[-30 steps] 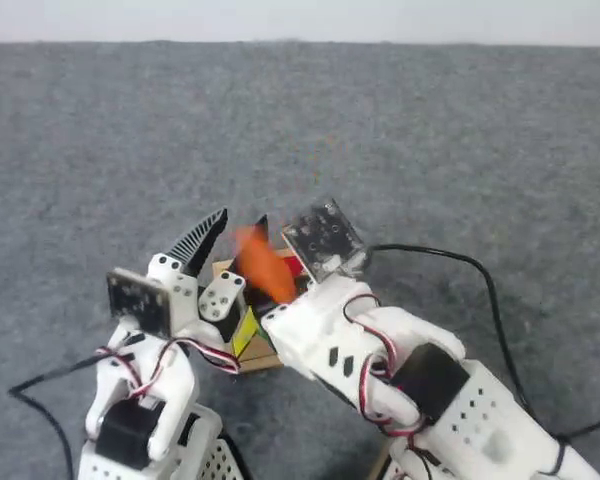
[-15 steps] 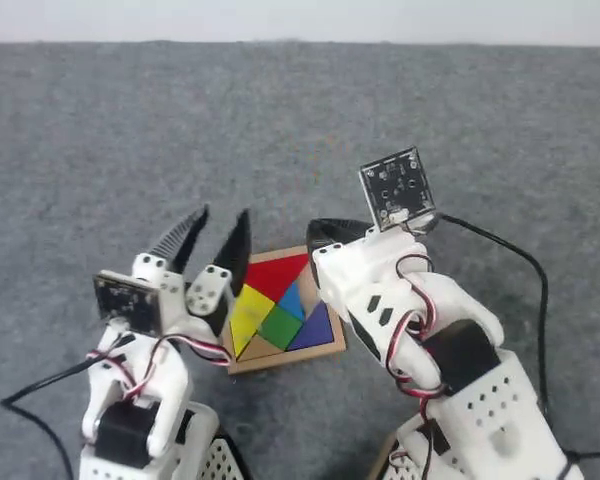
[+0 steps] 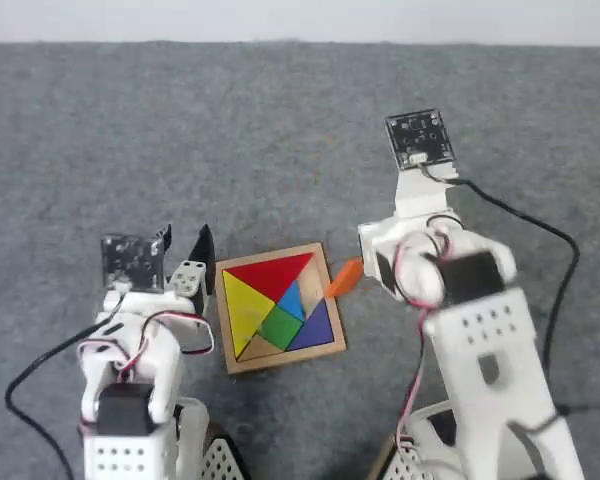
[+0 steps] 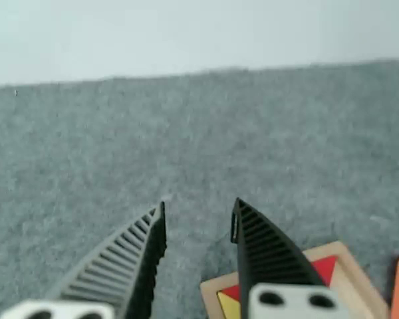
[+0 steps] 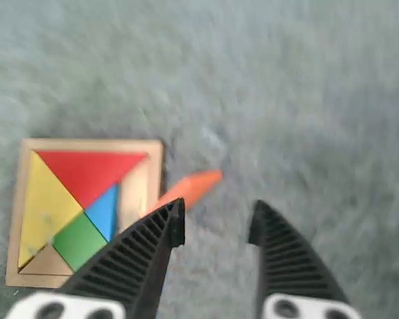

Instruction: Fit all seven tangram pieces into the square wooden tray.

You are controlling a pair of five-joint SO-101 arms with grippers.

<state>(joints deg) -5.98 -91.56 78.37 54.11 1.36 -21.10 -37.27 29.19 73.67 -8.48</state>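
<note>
Wooden tray [image 3: 280, 358] sat lower centre; orange piece [image 3: 343, 278] lay askew at its right rim, mostly outside, probably misaligned with gap. My left gripper [image 4: 198, 209], right gripper [image 5: 216, 212] gaped empty.

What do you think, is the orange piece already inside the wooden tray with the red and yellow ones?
No. The orange piece lies outside the wooden tray, at its rim, as the right wrist view shows. The red piece and yellow piece are inside.

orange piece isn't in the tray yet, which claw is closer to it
Right. The right claw is just beside the orange piece; the left claw is across the tray, at its opposite edge.
</note>
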